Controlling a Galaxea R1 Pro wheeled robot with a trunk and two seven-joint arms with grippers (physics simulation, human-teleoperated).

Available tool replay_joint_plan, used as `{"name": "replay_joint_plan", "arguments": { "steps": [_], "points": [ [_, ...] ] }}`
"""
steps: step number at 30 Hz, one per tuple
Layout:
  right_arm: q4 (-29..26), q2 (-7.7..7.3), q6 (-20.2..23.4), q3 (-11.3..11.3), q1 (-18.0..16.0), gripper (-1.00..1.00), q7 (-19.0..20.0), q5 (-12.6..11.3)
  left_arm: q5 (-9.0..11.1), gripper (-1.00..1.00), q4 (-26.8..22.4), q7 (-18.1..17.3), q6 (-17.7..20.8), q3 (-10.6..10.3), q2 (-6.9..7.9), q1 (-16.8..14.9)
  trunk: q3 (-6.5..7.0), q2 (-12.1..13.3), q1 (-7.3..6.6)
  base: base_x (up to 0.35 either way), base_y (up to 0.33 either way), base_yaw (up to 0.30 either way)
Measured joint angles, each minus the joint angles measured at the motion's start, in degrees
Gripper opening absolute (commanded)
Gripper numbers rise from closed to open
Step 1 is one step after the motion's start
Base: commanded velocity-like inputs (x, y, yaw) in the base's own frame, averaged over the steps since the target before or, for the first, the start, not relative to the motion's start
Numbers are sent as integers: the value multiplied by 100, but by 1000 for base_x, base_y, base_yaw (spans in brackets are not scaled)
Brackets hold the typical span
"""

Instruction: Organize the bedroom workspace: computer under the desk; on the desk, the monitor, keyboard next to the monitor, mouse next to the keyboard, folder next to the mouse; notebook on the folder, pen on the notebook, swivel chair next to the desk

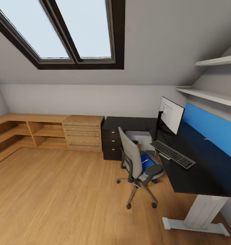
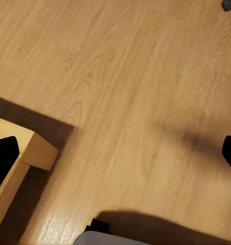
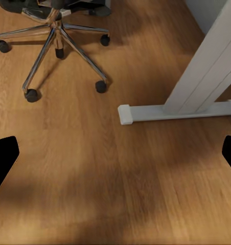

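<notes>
Approach step, by the look of it: nothing held yet, chair and desk ahead. Best done by rolling in toward 1 o'clock, stopping short of the swivel chair [image 1: 137, 166], and squaring the trunk to the seat so the folder [image 1: 147, 162] can be taken flat without nudging the castors.

Nearest, wood floor [image 1: 61, 204] underfoot. Left gripper [image 2: 115, 158] pointed down at bare boards, a pale wooden furniture corner [image 2: 28, 150] at one fingertip; dark fingertips [image 2: 3, 158] at opposite picture edges, so spread wide and empty. Right gripper [image 3: 115, 158] likewise hanging low, aimed at the floor, fingertips [image 3: 3, 161] far apart, released, nothing between. Ahead of it, white desk foot [image 3: 177, 112] and chrome star base [image 3: 54, 46].

Further on at 1 o'clock, grey chair turned away from the robot, blue folder lying on its seat. At 2 o'clock, black desk [image 1: 197, 170] with keyboard [image 1: 172, 154] near its front edge; monitor [image 1: 170, 115] behind it, upright. Computer [image 1: 140, 139] seemingly under the desk beyond the chair, partly hidden. Mouse, notebook, pen not made out. At 11 o'clock, oak chest [image 1: 83, 133] along the far wall.
</notes>
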Motion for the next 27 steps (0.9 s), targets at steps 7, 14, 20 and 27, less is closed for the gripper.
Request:
{"name": "replay_joint_plan", "arguments": {
  "steps": [7,14,20,27],
  "points": [
    [-2,0,0,0,0,100,-1,0,2,100,0,2,2,0,3,-1,0,0,0,0,28,0],
    [-7,-1,0,0,0,100,-1,0,13,100,-34,3,-21,5,17,0,0,0,0,0,4,0],
    [-3,5,1,0,0,100,-4,3,44,100,-94,29,-269,23,14,0,-54,-119,66,0,0,0],
    [-54,17,10,-1,0,100,-9,-6,43,100,-97,45,-255,23,-11,-2,-180,-401,220,0,0,0]
  ]
}}
